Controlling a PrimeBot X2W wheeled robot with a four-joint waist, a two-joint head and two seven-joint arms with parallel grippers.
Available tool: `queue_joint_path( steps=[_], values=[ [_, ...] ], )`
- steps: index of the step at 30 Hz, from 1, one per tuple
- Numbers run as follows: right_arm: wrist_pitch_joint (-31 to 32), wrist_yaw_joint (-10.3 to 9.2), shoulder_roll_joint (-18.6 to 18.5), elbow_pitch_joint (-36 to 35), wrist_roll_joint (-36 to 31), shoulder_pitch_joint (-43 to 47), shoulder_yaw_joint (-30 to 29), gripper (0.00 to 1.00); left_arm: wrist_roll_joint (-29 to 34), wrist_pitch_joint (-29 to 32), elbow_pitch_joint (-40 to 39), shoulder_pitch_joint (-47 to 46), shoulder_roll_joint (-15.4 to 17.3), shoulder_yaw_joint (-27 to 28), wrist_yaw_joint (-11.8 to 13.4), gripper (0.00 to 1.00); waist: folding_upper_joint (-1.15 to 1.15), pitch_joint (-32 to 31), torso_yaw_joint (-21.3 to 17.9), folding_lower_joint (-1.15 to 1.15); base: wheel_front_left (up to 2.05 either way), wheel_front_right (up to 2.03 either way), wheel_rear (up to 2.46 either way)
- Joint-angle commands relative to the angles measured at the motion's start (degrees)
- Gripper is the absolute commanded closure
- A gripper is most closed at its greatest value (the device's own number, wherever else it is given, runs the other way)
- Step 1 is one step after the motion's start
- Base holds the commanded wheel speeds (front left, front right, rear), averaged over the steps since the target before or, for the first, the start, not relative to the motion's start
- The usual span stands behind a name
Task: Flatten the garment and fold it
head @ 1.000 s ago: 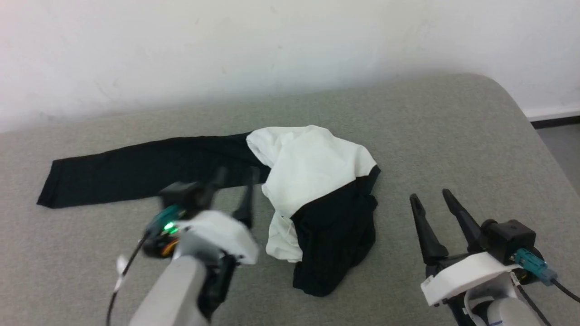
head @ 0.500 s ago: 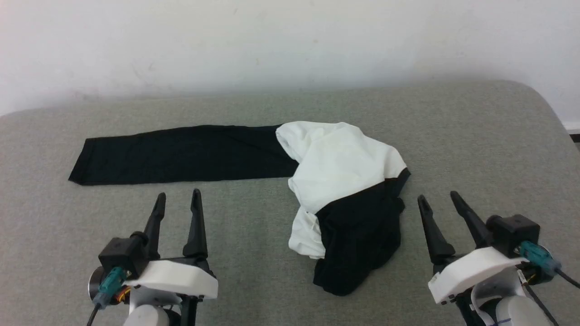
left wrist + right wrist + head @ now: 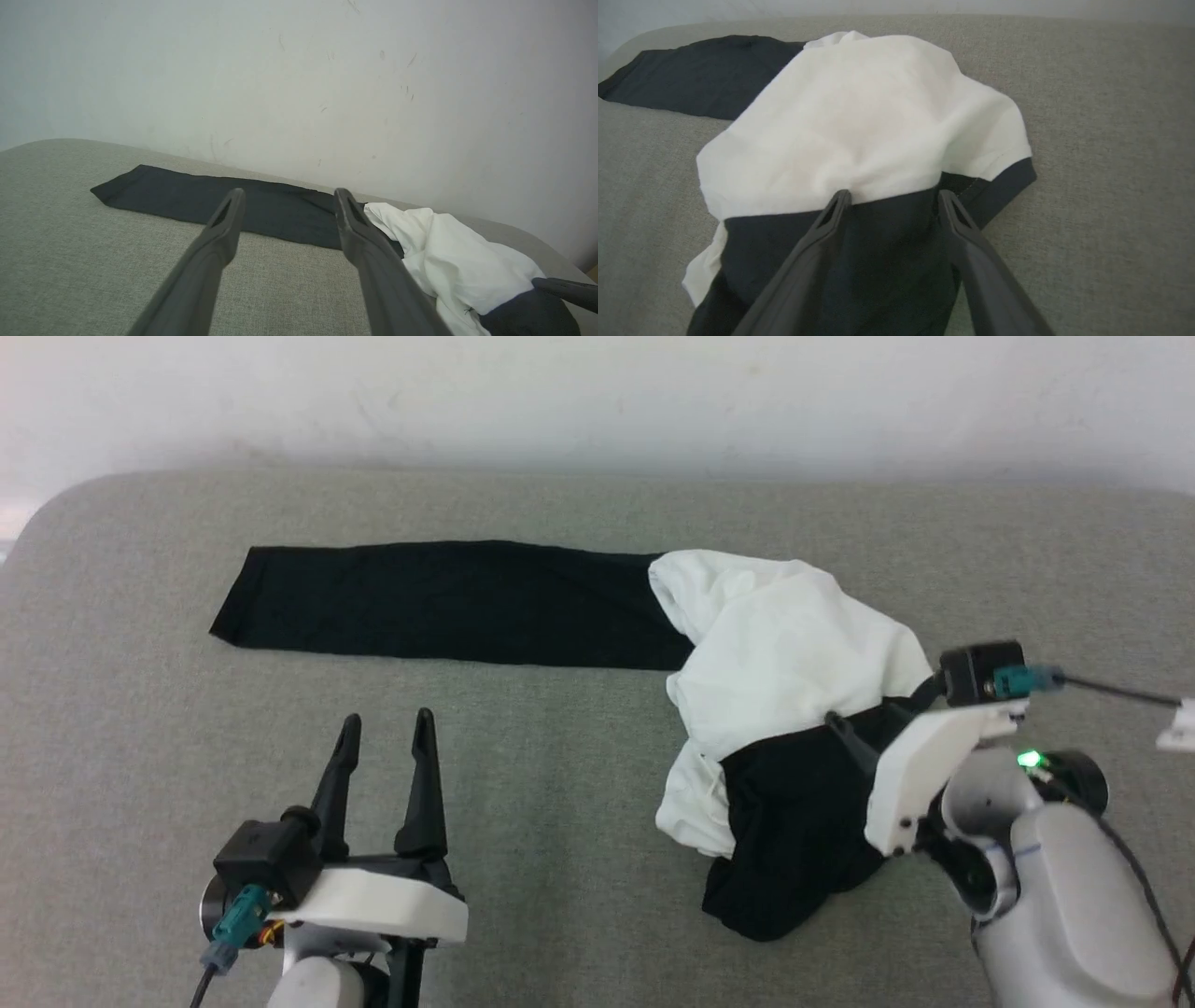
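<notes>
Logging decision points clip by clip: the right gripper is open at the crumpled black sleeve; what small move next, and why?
Probably close the fingers of the right gripper on the crumpled sleeve. The other sleeve of the garment lies flat; this one is bunched under the open fingers.

Open grey surface (image 3: 579,821) at lower centre; garment (image 3: 784,644) heaped at right, its sleeve (image 3: 448,602) crossing upper left.

The two dark fingers of the left gripper (image 3: 288,193) are seen spread apart over a grey-green fabric surface (image 3: 70,261), beyond which the garment (image 3: 448,261) is laid before a pale wall (image 3: 280,70), one black sleeve stretched flat, the white body bunched where a tip of the right gripper (image 3: 566,289) is seen.
</notes>
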Motion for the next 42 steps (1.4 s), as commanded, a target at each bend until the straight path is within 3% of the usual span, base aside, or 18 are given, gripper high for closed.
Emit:
queue_joint_path(
  steps=[1,2,3,5,6,10,13,17,23,26,27,28,29,33,39,42],
  values=[
    [2.64,-0.05,0.02,2.40,-1.07,-3.52,-0.62,0.00,0.89,-0.26,0.16,-0.90,-0.68,0.77,-0.98,0.00,0.00,1.77,1.77,0.00,0.00,0.00,0.00],
    [3.88,-0.05,0.02,3.59,-0.65,-4.68,-0.97,0.00,1.15,-0.26,0.27,-1.00,-0.93,0.99,-1.26,0.00,0.00,1.91,1.95,0.00,0.00,0.00,0.00],
    [5.11,-0.05,0.02,4.80,-0.54,-5.64,-1.29,0.44,1.39,-0.27,0.40,-1.06,-1.16,1.24,-1.46,0.00,0.00,1.99,2.10,0.00,0.00,0.00,0.00],
    [7.58,-0.05,0.02,6.91,0.32,-7.00,-1.70,0.89,1.73,-0.27,0.69,-1.11,-1.57,1.65,-1.89,0.00,0.00,2.01,2.33,0.00,0.00,0.00,0.00],
    [8.28,-0.05,0.02,7.57,0.97,-7.49,-1.59,1.00,1.87,-0.27,0.85,-1.13,-1.74,1.83,-2.09,0.00,0.00,1.94,2.42,0.00,0.00,0.00,0.00],
    [8.44,-0.05,0.02,8.07,3.48,-7.85,-0.08,1.00,2.19,-0.27,1.35,-0.89,-2.14,2.39,-2.58,0.00,0.00,1.24,2.45,0.00,0.00,0.00,0.00],
    [6.28,-0.05,0.02,5.35,6.07,-6.88,4.70,1.00,2.45,-0.27,1.89,-0.30,-2.37,2.90,-3.02,0.00,0.00,0.12,2.14,0.00,0.00,0.00,0.00],
    [4.62,-0.05,0.02,-5.44,7.91,-1.92,18.68,1.00,3.15,-0.27,2.63,0.42,-2.54,3.77,-3.49,0.00,0.00,-2.00,1.30,0.00,0.00,0.00,0.00],
    [12.20,-0.05,-0.36,-13.52,9.25,7.33,34.17,1.00,3.73,-0.27,3.13,1.28,-2.64,4.45,-4.11,0.00,0.00,-3.74,0.53,0.00,0.00,0.00,0.00],
    [15.10,-0.05,-1.16,-14.24,9.81,10.14,36.00,1.00,3.88,-0.27,3.22,1.49,-2.67,4.49,-4.18,0.00,0.00,-4.11,0.36,0.00,0.00,0.00,0.00],
    [15.93,-0.05,-1.77,-14.69,9.72,11.17,36.27,0.91,3.94,-0.27,3.30,1.63,-2.69,4.47,-4.23,0.00,0.00,-4.35,0.30,0.00,0.00,0.00,0.00],
    [15.99,-0.05,-2.23,-15.29,9.35,12.05,35.76,0.20,4.00,-0.27,3.35,1.77,-2.70,4.47,-4.25,0.00,0.00,-4.47,0.22,0.00,0.00,0.00,0.00],
    [15.62,-0.05,-2.47,-15.91,8.83,12.88,34.75,0.00,4.03,-0.27,3.38,1.92,-2.71,4.51,-4.27,0.00,0.00,-4.61,0.10,0.00,0.00,0.00,0.00],
    [11.52,-0.05,-1.73,-18.96,7.08,16.42,26.89,0.00,4.09,-0.27,3.84,2.72,-2.73,4.88,-4.71,0.00,0.00,-5.32,-0.34,0.00,0.00,0.00,0.00],
    [-1.33,-0.05,-0.15,-24.05,1.85,20.49,11.78,0.00,4.44,-0.27,4.85,2.86,-2.75,4.43,-5.37,0.00,0.00,-5.61,-1.40,0.00,0.00,0.00,0.00],
    [-6.29,-0.05,-0.03,-24.40,0.07,21.78,6.95,0.00,5.04,0.47,6.05,1.22,-2.67,3.18,-5.67,0.00,0.00,-4.78,-2.88,0.00,0.00,0.00,0.00]
  ],
)
